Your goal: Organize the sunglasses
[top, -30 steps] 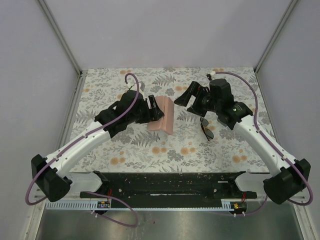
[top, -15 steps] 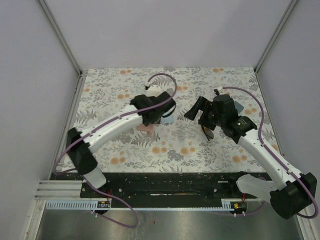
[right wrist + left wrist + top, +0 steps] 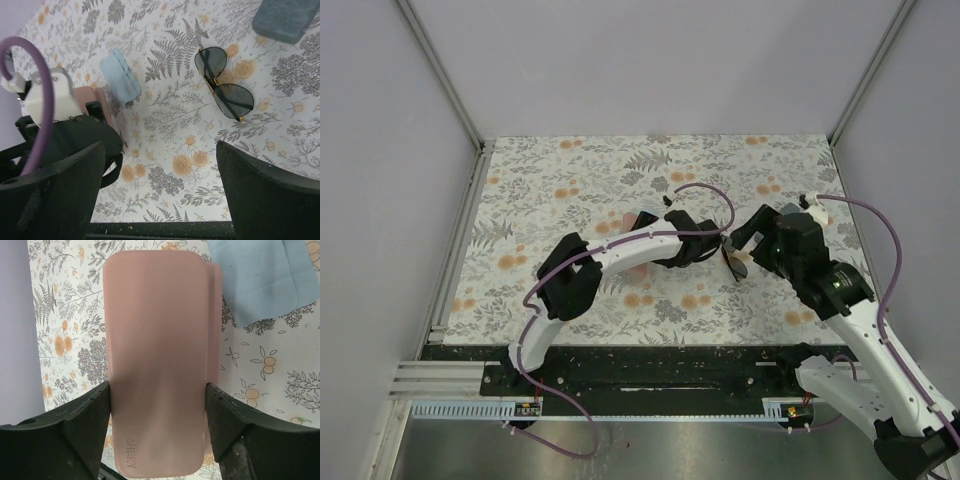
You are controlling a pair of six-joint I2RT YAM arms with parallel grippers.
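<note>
The dark-lens sunglasses [image 3: 223,82] lie open on the floral table, ahead of my right gripper [image 3: 160,190], which is open, empty and held above the table. In the top view the sunglasses [image 3: 735,262] peek out between the two grippers. My left gripper [image 3: 157,405] is shut on the pink case [image 3: 157,340], one finger on each long side. In the top view the left gripper [image 3: 705,247] is close to the right gripper [image 3: 748,238]. The pale-framed pair is not in view.
A light blue cloth [image 3: 260,277] lies beyond the pink case and also shows in the right wrist view [image 3: 120,75]. A blue-grey case [image 3: 285,20] lies at the far right. The table's near black edge [image 3: 160,231] is below the right gripper.
The left arm has swung right across the table to just left of the sunglasses. The right gripper has shifted right and back towards its base.
</note>
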